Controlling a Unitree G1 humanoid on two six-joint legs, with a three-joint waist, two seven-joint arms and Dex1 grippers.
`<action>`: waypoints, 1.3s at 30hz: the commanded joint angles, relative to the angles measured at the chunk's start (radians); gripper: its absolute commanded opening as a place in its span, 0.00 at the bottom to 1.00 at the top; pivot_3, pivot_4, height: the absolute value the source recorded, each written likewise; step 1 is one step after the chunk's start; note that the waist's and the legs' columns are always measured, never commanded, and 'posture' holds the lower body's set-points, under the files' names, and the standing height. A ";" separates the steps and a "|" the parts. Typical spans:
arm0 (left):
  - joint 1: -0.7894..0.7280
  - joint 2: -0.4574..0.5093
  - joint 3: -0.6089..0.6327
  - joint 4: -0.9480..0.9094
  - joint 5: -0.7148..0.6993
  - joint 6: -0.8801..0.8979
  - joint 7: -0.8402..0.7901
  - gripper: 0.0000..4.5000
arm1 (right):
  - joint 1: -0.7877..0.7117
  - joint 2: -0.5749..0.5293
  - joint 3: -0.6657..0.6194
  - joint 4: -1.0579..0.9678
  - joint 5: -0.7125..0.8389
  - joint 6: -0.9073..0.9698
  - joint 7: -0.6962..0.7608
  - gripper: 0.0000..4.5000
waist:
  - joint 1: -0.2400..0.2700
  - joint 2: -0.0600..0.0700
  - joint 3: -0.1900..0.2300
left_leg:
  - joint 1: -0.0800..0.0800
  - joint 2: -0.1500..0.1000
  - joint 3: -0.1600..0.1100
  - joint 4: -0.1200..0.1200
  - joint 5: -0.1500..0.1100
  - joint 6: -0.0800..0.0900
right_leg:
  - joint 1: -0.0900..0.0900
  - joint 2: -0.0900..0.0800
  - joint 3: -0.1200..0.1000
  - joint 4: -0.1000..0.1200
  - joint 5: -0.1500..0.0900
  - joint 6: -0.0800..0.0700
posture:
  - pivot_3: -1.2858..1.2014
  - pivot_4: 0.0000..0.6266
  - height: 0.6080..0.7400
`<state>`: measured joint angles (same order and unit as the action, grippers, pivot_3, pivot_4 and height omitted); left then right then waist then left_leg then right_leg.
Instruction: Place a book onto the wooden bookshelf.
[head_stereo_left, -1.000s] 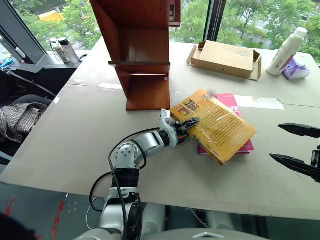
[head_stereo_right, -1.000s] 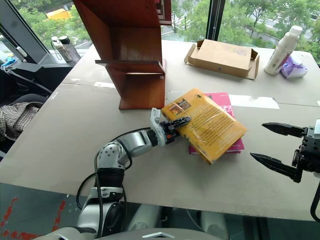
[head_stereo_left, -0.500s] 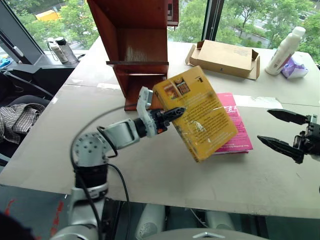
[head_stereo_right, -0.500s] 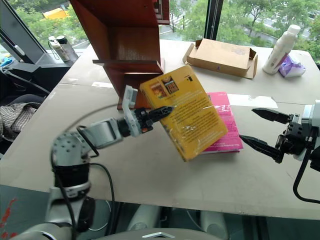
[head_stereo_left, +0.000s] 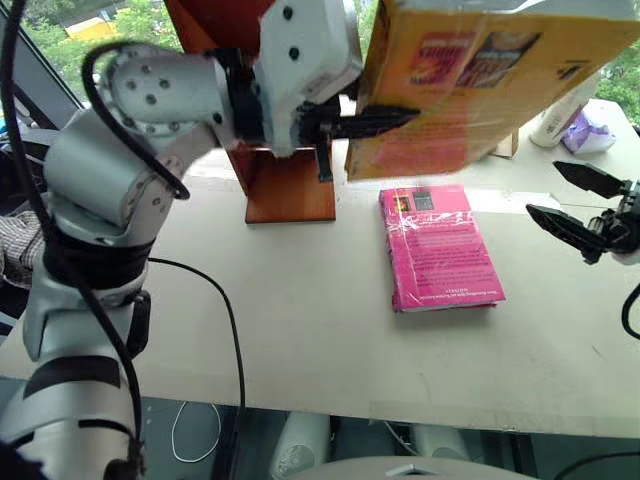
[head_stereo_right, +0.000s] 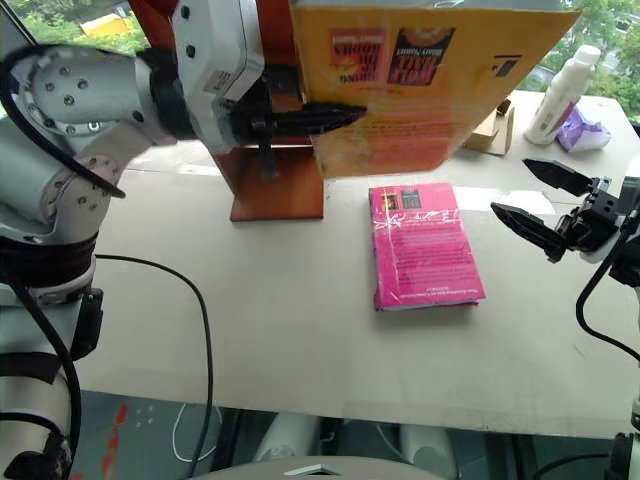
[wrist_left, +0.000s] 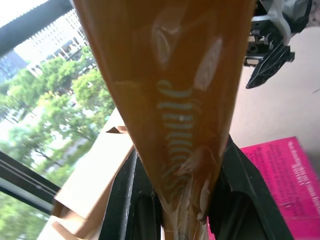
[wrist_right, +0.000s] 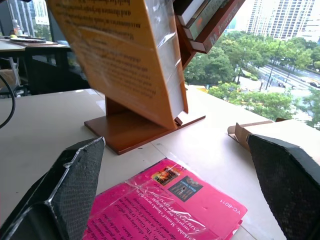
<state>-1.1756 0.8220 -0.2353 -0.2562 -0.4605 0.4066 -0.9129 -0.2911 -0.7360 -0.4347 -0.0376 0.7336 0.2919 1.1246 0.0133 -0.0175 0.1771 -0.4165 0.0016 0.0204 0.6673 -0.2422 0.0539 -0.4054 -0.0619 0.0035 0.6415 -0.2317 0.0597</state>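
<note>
Left eye view: left hand (head_stereo_left: 375, 122) clamps the book (head_stereo_left: 480, 80) aloft beside the bookshelf (head_stereo_left: 290, 185); right hand (head_stereo_left: 568, 200) gapes at three o'clock.

The book (head_stereo_left: 470, 85) is paper under glossy, crinkled plastic wrap that catches the light. The pink book (head_stereo_left: 440, 250) lying on the table wears the same shiny wrap. The bookshelf (head_stereo_left: 290, 190) is polished reddish-brown wood. The table (head_stereo_left: 300, 330) looks matt and smooth. The far box (wrist_right: 260, 132) is plain matt cardboard.

Pink book (wrist_right: 165, 210) back corner: "YC-B01".
</note>
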 joint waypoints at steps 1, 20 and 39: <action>-0.109 0.009 0.003 0.074 0.169 -0.143 -0.053 0.12 | -0.057 0.006 -0.003 0.051 -0.020 -0.067 0.007 1.00 | 0.000 0.000 0.000 | 0.000 0.000 0.000 0.000 0.000 0.000 | 0.000 0.000 0.000 0.000 0.000 0.000 | 0.52 0.24 1.00; -0.179 0.275 -0.238 0.011 0.750 0.276 -0.344 0.12 | -0.320 0.060 0.119 0.322 -0.129 -0.236 0.089 1.00 | -0.025 0.003 0.005 | -0.002 0.002 0.003 0.001 0.000 0.000 | -0.006 0.005 0.006 0.005 0.000 0.002 | 0.52 0.24 1.00; -0.157 0.034 -0.295 0.142 1.035 0.461 -0.365 0.59 | -0.256 0.020 0.104 0.196 -0.095 -0.166 0.074 1.00 | -0.049 0.005 0.004 | 0.004 0.006 0.005 0.004 0.001 -0.001 | -0.009 0.012 0.014 0.021 0.001 0.000 | 0.52 0.24 1.00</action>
<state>-1.2988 0.8519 -0.5879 -0.0914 0.5828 0.8426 -1.2698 -0.5436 -0.7018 -0.2947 0.2015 0.6167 0.1216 1.2023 -0.0361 -0.0121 0.1813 -0.4139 0.0074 0.0257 0.6710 -0.2415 0.0533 -0.4152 -0.0510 0.0173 0.6622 -0.2310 0.0600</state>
